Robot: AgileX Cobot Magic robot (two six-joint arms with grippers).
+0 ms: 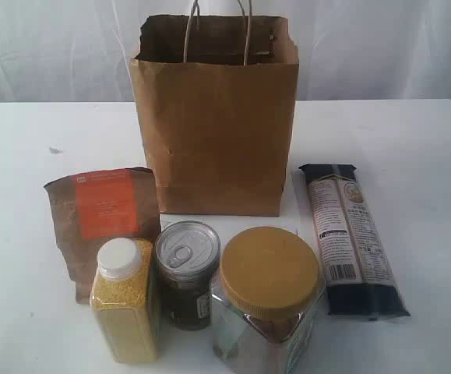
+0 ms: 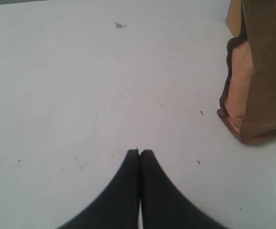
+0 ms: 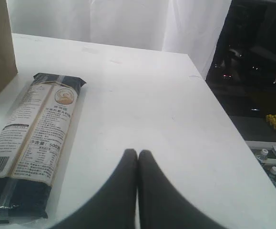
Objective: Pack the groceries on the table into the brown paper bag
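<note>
The brown paper bag [image 1: 214,113] stands upright and open at the back middle of the white table [image 1: 412,148]. In front of it stand a brown pouch with an orange label [image 1: 102,214], a yellow-grain bottle with a white cap [image 1: 125,302], a dark pull-tab can [image 1: 187,274] and a clear yellow-lidded jar [image 1: 267,300]. A long dark pasta packet [image 1: 350,236] lies flat to the right. My left gripper [image 2: 139,152] is shut and empty over bare table, the pouch [image 2: 259,71] off to one side. My right gripper [image 3: 138,153] is shut and empty beside the pasta packet [image 3: 35,138].
A small speck [image 1: 54,149] lies on the table at the left. White curtains [image 1: 365,47] hang behind the table. In the right wrist view the table's edge [image 3: 223,114] drops off to a dark floor area with clutter.
</note>
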